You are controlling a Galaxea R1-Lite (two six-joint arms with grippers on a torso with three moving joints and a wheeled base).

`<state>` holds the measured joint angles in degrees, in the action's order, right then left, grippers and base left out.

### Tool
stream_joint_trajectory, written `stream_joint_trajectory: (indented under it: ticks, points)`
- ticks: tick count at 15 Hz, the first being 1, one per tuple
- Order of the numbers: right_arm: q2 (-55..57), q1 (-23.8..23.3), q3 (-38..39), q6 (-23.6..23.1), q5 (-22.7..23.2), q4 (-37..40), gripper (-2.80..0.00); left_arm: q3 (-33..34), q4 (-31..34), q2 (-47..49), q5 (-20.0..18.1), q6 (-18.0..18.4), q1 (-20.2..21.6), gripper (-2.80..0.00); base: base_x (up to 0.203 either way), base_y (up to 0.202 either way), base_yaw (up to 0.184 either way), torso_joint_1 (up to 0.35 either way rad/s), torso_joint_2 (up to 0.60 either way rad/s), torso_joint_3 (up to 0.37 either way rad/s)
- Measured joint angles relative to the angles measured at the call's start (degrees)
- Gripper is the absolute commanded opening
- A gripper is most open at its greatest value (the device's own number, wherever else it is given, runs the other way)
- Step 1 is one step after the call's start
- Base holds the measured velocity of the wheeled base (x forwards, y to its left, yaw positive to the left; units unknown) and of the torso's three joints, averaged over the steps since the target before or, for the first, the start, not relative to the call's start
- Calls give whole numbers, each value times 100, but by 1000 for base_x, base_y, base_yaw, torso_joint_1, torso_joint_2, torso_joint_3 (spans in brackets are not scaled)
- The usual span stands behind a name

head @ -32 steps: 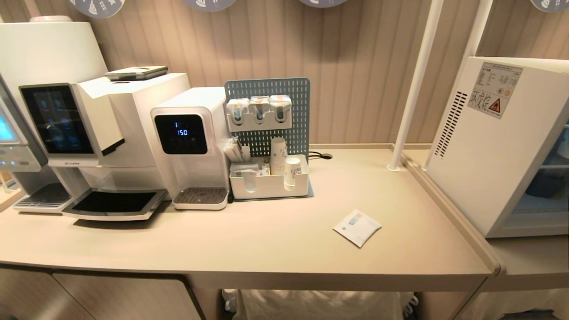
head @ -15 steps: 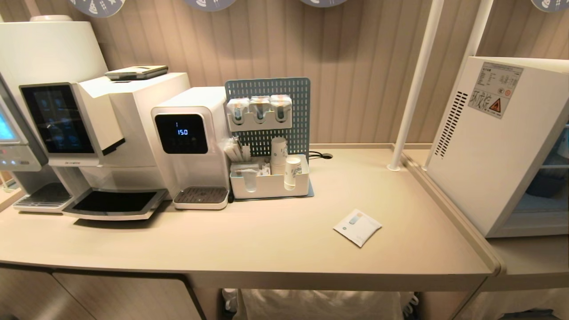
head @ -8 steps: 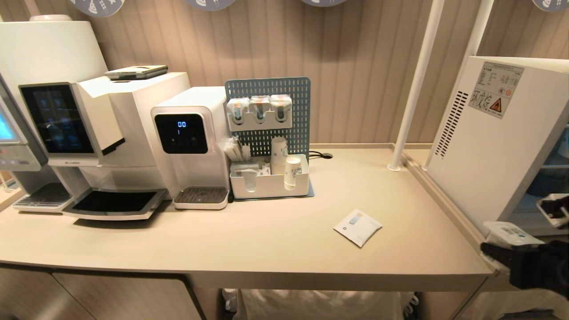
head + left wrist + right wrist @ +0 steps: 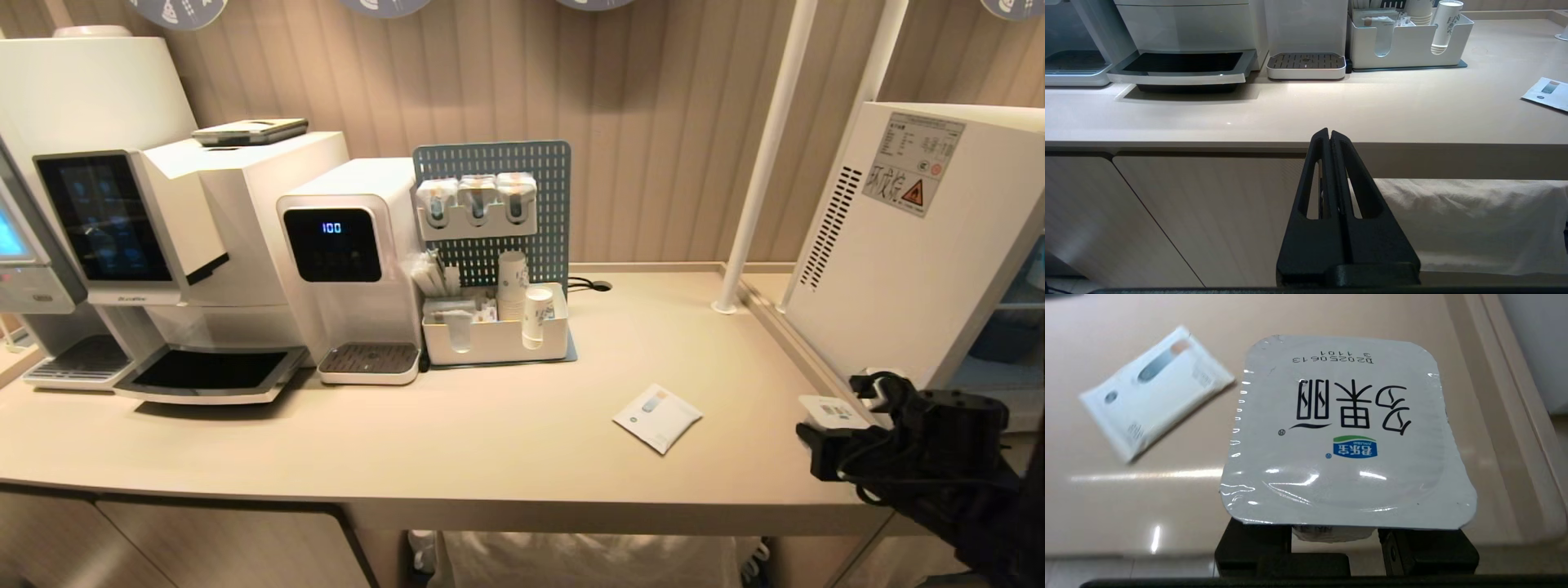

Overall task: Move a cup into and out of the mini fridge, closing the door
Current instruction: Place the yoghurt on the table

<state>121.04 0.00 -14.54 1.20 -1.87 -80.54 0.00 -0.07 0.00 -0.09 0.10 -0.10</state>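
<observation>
Right gripper (image 4: pixel 824 437) clamps the cup (image 4: pixel 1343 433) between its jaws, foil lid up, low over the counter (image 4: pixel 490 441) edge. Mini fridge (image 4: pixel 906 269) stands just beyond and to its right, opening facing away rightward; this arm is nearer. Left gripper (image 4: pixel 1330 141) pressed shut, empty, below the counter front.

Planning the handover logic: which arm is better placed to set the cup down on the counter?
Right. The right gripper already holds the cup above the counter; the left gripper sits shut below the counter's edge.
</observation>
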Motion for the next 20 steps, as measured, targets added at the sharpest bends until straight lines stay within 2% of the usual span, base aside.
stream_joint_trajectory:
  ticks: [2,5,9,13,20]
  points:
    - [634,-2,-423,-16,-176,-595,-280,0,0,0,-1,0,0,-280,0,0,0,0,0,0]
    - [1164,-5,-868,-47,-299,-664,-280,0,2,0,-1,0,0,-280,0,0,0,0,0,0]
    - [2027,74,-1390,-134,-854,-665,-280,0,2,0,-1,-8,0,-280,0,0,0,0,0,0]
    - [2683,174,-1755,-282,-1215,-742,-280,0,0,0,-1,-15,0,-280,0,0,0,0,0,0]
    - [2897,190,-2049,-303,-1236,-679,-280,0,0,0,1,-17,0,-280,0,0,0,0,0,0]
